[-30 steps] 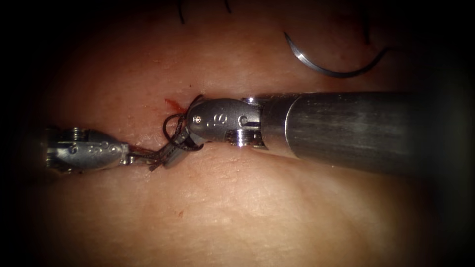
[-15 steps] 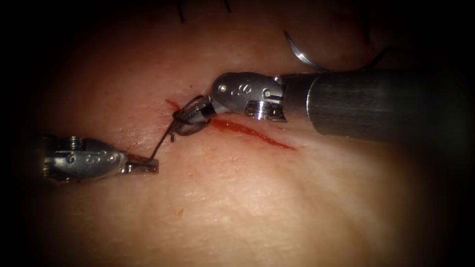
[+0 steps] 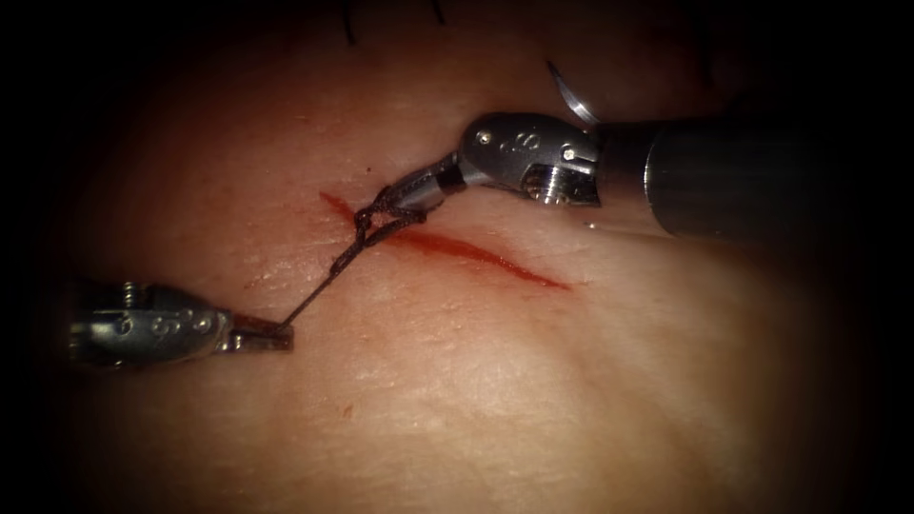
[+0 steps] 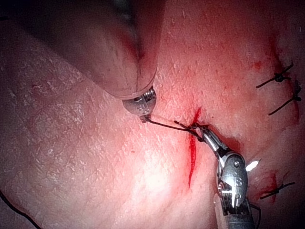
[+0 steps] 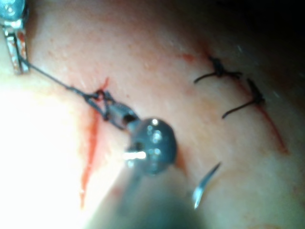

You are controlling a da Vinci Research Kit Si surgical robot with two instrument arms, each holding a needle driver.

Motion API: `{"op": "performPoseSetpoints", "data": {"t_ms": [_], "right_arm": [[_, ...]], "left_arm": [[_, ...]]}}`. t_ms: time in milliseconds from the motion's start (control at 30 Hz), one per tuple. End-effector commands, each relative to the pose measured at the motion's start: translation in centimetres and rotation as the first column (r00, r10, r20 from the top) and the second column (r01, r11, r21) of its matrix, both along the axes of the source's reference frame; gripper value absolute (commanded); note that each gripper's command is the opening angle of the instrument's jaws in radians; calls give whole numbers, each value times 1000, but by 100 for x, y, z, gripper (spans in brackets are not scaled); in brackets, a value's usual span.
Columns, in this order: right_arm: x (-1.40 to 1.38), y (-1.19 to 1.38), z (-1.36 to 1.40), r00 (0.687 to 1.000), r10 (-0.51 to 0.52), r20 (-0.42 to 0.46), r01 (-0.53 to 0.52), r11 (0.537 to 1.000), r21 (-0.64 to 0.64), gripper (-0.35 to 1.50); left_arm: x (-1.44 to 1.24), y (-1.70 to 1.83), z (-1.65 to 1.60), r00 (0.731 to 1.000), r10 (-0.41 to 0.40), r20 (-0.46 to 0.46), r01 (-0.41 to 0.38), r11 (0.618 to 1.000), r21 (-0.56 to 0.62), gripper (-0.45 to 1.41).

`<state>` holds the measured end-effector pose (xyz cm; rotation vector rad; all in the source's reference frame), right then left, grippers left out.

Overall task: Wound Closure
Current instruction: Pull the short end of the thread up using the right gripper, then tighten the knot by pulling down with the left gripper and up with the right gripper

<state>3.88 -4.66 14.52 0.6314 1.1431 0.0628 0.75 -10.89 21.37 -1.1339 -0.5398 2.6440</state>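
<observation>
A red cut [image 3: 476,255] runs across the tissue [image 3: 476,381]. My left tool [image 3: 278,333] lies left of the cut, jaws shut on a dark thread [image 3: 319,286] that runs taut up to a small tangle of loops [image 3: 379,217] at the cut's left end. From the right, my right tool [image 3: 400,200] has its jaws shut on the thread at those loops. The curved needle [image 3: 568,93] lies free on the tissue behind the right tool's wrist, held by neither tool. The left wrist view shows the left tool [image 4: 144,118], thread [image 4: 164,125] and right tool [image 4: 208,137].
Finished stitches [image 5: 219,71] [image 5: 248,102] lie on separate cuts beside this open one, near the free needle [image 5: 205,183]. More stitches [image 4: 279,78] with cut ends sit on the tissue. Red fluid marks the cut's line [image 4: 193,155]. The right tool's thick shaft [image 3: 762,176] crosses the upper right.
The tools have pulled apart: the right one went up and right, the left one slightly left. The loose loops drew down into a tight tangle, and the thread between them went taut.
</observation>
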Motion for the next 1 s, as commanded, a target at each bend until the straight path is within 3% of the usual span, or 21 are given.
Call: {"op": "performPoseSetpoints", "data": {"t_ms": [33, 400, 767, 1000], "right_arm": [[8, 7, 10, 1000, 14, 3, -14, 1000, 5, -35], [5, 24, 12, 998, 58, 9, -58, 998, -1, -35], [-2, 44, 21, 995, 94, 16, -94, 995, -16, -35], [-21, 79, 35, 984, 169, 49, -167, 985, -43, -35]], "left_arm": [[-3, -12, 3, 1000, -2, -1, 2, 1000, 4, -45], [36, -46, -8, 999, -24, -31, 25, 1000, 11, -45], [37, -66, 2, 998, -37, -41, 38, 999, 10, -45], [40, -97, 12, 997, -48, -53, 49, 998, 32, -45]]}}
